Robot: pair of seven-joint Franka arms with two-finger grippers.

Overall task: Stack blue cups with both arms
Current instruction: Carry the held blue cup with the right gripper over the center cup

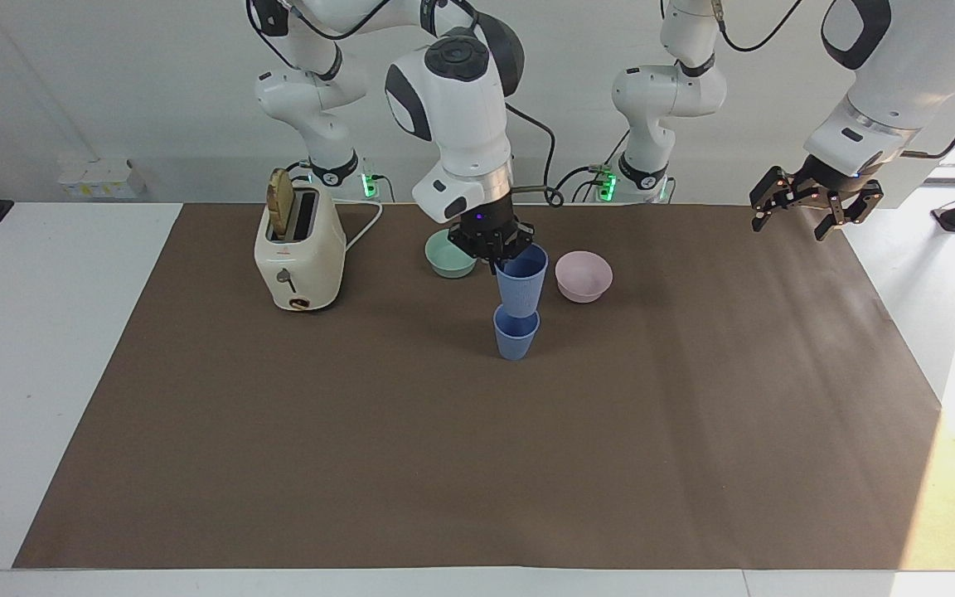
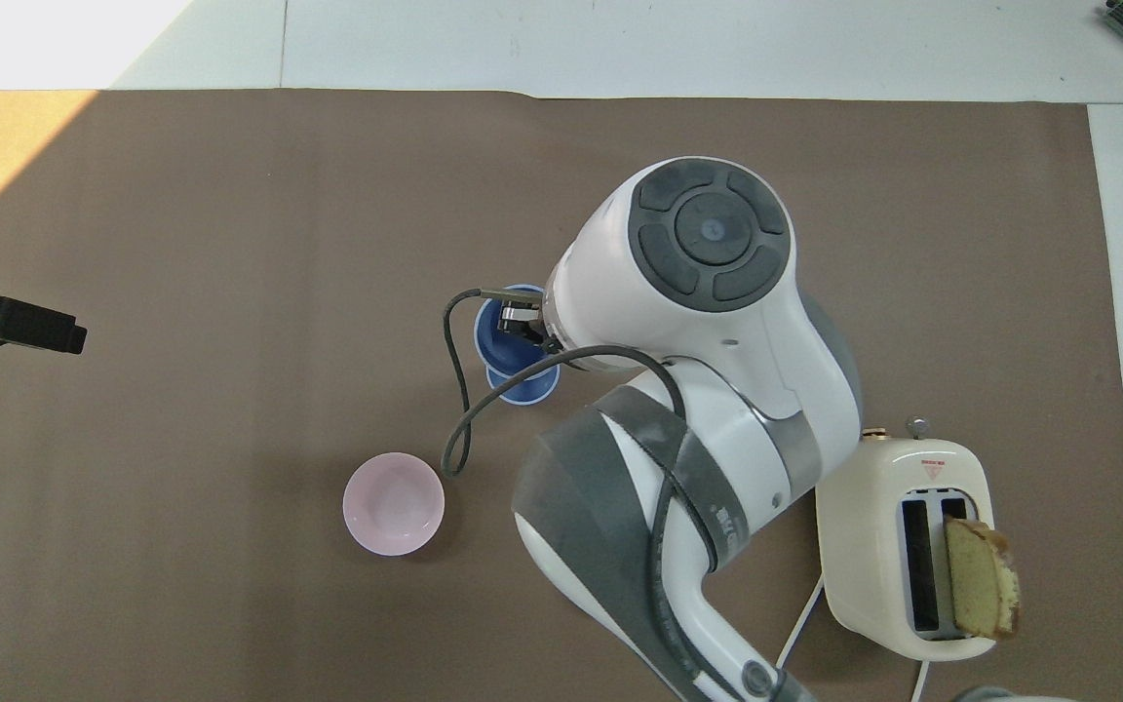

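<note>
Right claw (image 1: 501, 259) grips a blue cup (image 1: 521, 280) directly over the standing cup (image 1: 516, 333).

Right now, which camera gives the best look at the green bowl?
The facing view. There the teal bowl sits in the open between the toaster and the right gripper, only its edge covered. In the overhead view the right arm hides it completely.
</note>
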